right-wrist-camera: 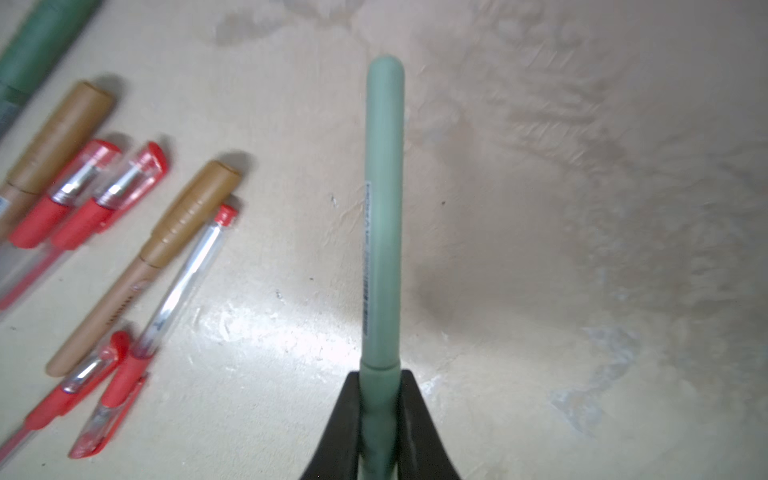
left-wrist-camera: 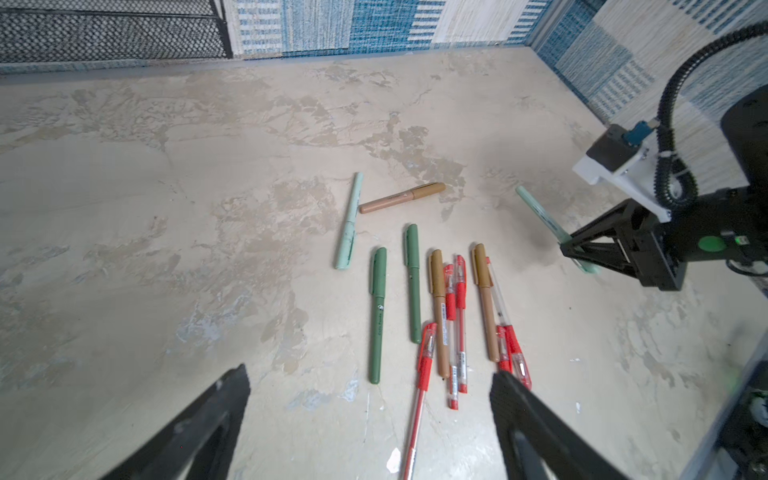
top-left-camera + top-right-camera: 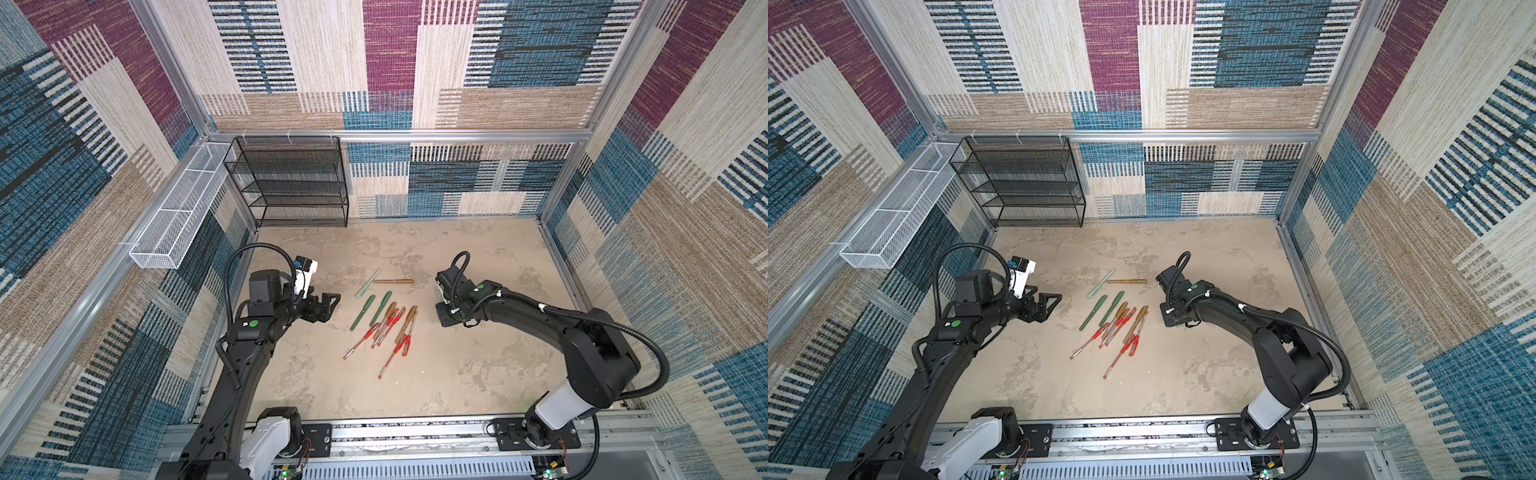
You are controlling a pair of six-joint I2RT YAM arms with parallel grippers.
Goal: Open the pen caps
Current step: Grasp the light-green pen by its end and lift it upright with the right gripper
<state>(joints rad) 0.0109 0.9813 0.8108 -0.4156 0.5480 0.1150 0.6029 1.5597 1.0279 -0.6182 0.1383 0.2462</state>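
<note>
Clamping the cap end of a pale mint pen (image 1: 382,208), the right end effector (image 1: 380,376) is seen closed, its black fingers (image 1: 345,415) pressed against both sides of the mint cap (image 1: 380,399) just behind the seam. The barrel is pointed straight out from the fingers and appears raised off the desk (image 3: 457,374), to the right of the other pens. The left end effector (image 3: 328,306) is held wide open, with nothing between its fingers and nothing touched, just left of the pen group. On the middle of the desk the other pens are laid with their caps (image 2: 378,270) fitted, as far as can be seen: a second mint pen (image 2: 349,224) and a gold-brown pen (image 2: 401,197) on the far side, two dark green pens (image 2: 412,291) nearer, and two more gold-brown pens (image 2: 439,316) and several red pens (image 2: 460,291) heaped loosely beside them
</note>
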